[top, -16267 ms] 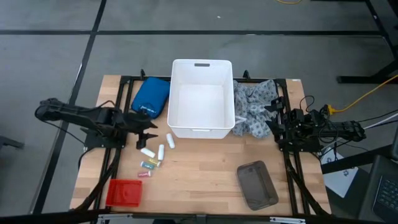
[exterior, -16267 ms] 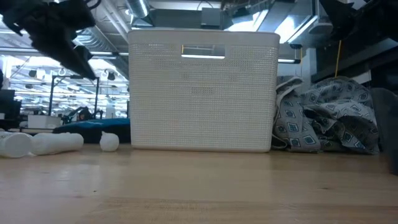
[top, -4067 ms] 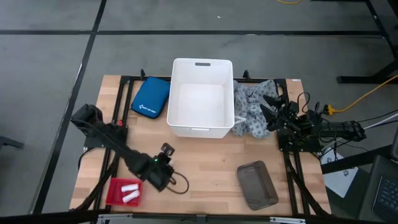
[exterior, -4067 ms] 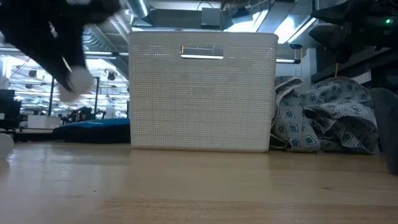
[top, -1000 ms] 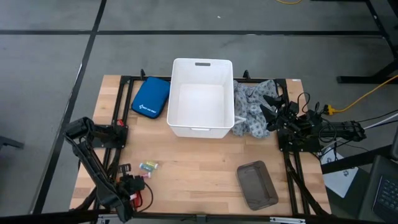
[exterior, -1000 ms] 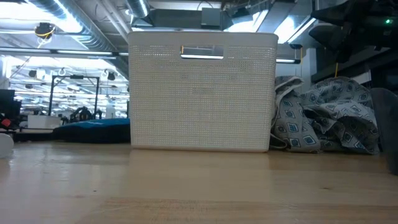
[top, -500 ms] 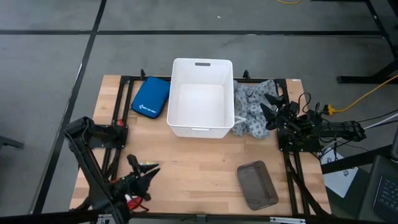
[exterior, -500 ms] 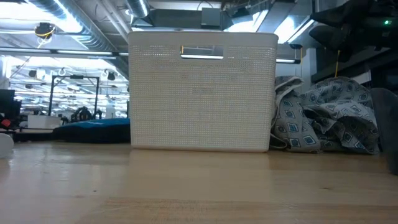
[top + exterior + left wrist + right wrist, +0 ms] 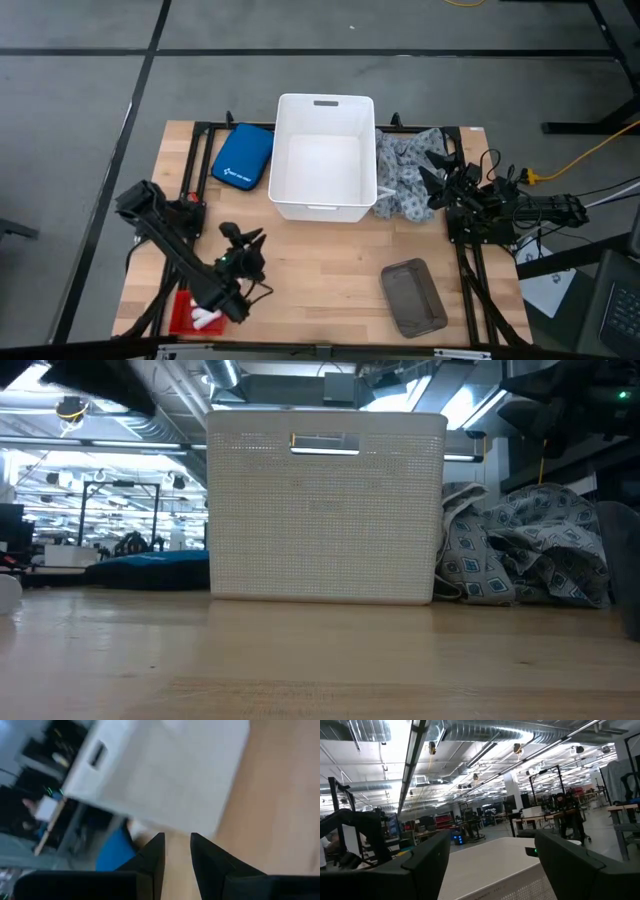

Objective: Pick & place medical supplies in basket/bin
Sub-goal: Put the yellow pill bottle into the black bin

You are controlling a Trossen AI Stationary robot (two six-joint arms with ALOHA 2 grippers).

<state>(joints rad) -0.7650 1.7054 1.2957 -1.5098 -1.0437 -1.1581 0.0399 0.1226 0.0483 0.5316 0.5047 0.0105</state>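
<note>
A large open-plan robotics lab or industrial workshop. Exposed silver ventilation ducts (image 9: pixel 530 727) and long strip lights (image 9: pixel 417 735) under a high open ceiling. Rows of workbenches (image 9: pixel 555 815) and black metal frames (image 9: pixel 350 827) receding into the hall. Grey concrete floor (image 9: pixel 80 90) with dark seams, a yellow cable (image 9: pixel 590 152) trailing across it. Wooden counter (image 9: pixel 330 270) bolted onto a black frame.

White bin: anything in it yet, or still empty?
Empty. The high view shows the white bin's bare floor; white rolls sit in the red tray, patterned cloth lies beside it.
</note>
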